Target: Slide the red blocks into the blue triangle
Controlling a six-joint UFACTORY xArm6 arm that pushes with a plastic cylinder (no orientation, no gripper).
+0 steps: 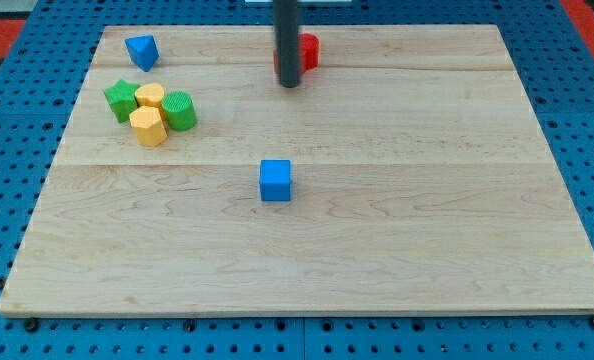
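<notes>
Blue cube (275,180) nearest, mid counter (427,240), untouched. Farther, view's left: yellow (148,127), green (180,110) blocks, green star (122,100), clustered. Far edge: red block (308,50), shape partly hidden behind rod, long axis unclear. My tip (290,85), end effector, bare rod, grips nothing; touching or just beside red block's left-near side. Blue triangle (142,51) far left corner, well apart. Task barely begun: whole leftward slide remains.
</notes>
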